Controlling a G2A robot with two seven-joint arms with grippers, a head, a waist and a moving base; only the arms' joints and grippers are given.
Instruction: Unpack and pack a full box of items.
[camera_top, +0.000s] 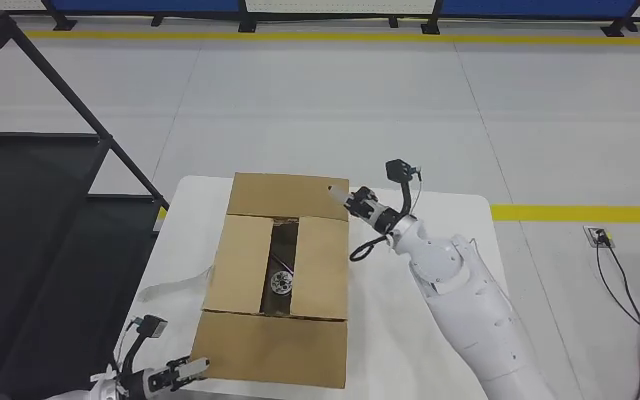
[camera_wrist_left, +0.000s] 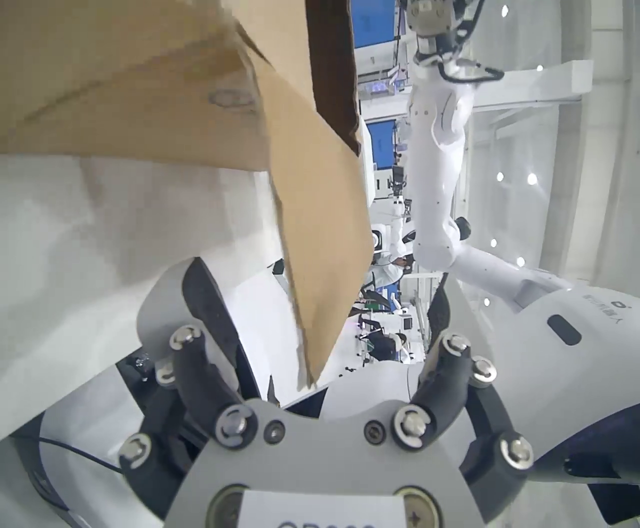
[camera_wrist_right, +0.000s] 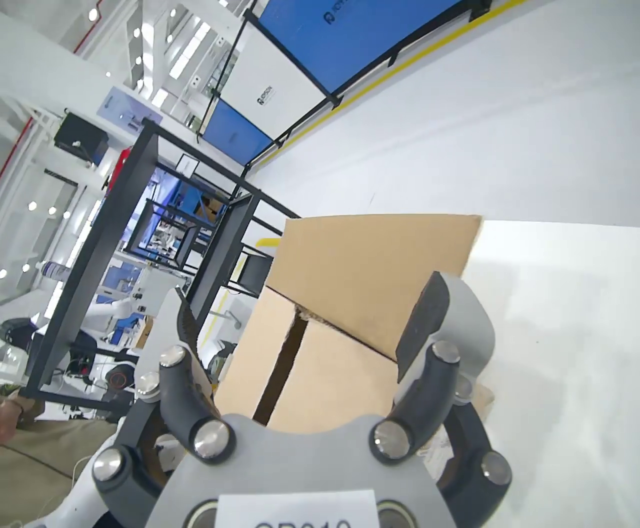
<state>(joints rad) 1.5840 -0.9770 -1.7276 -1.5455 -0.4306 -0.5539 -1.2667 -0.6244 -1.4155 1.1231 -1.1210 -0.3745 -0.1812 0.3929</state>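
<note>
Presently: box (camera_top: 240, 262), end flaps (camera_top: 285, 193) splayed; left gripper (camera_top: 192, 368), right gripper (camera_top: 355, 203) (jaws spread, empty) at opposite corners, likely to work flaps.

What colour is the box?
The box is plain brown cardboard; the top view shows it best.

White tabletop (camera_top: 385, 330), cardboard box (camera_top: 320, 270) standing on its left part, top flaps folded partly inward with a dark gap down the middle, white surface showing to the box's right.
</note>
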